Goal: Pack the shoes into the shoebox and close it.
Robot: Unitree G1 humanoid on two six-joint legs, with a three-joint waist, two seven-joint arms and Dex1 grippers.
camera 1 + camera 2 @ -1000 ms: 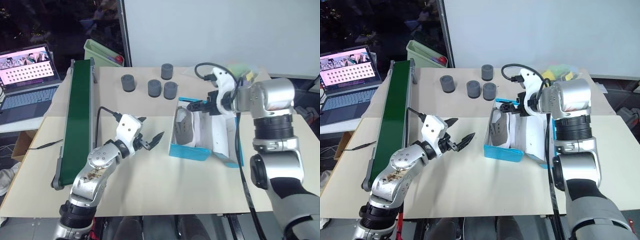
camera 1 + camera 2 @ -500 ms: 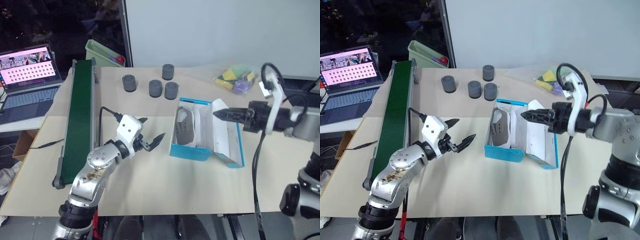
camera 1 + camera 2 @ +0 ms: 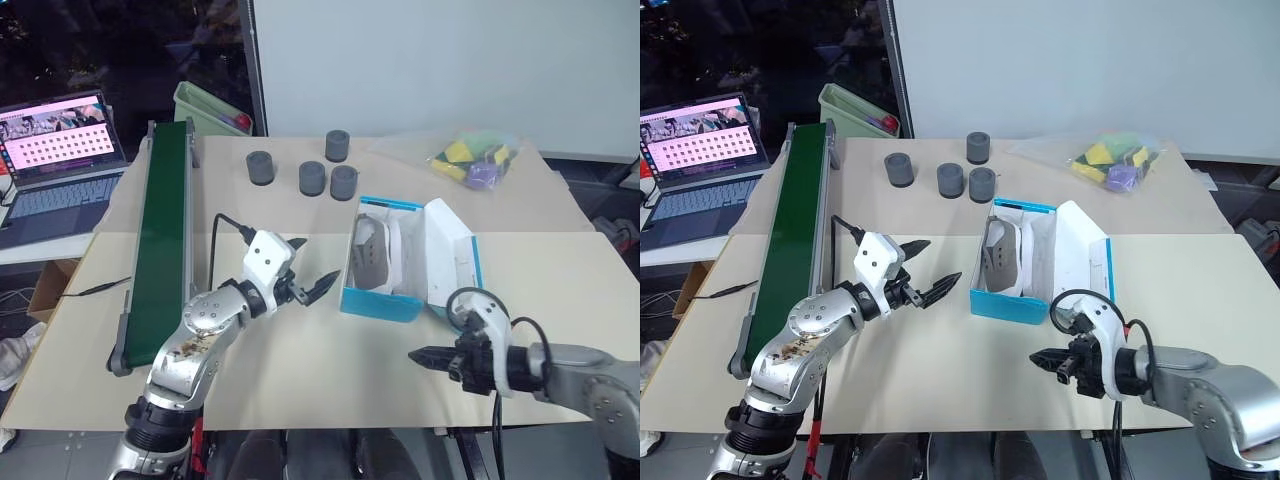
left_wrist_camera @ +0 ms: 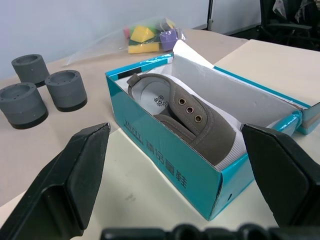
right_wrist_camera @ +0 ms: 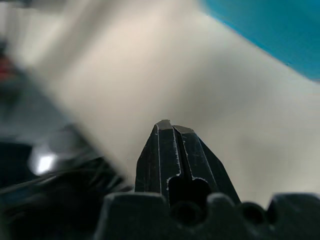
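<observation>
One second back the right gripper [image 3: 1040, 359] was over the shoebox [image 3: 1012, 302]; it has dropped to the table edge near the box, pinched shut, empty. Left gripper [image 3: 933, 280] hovers beside the box, spread wide, empty. Shoes [image 4: 192, 120] lie inside, lid up.

Beige table [image 3: 300, 390] carrying everything. Green conveyor [image 3: 160, 240] lying along its left side. Four dark grey cylinders [image 3: 313, 176] sitting twd far edge, near centre. Clear bag of coloured blocks [image 3: 470, 160] resting at far right. Blue shoebox [image 3: 378, 298] standing mid-table, lid open, w/ grey sneaker [image 4: 192, 120] lying inside.
</observation>
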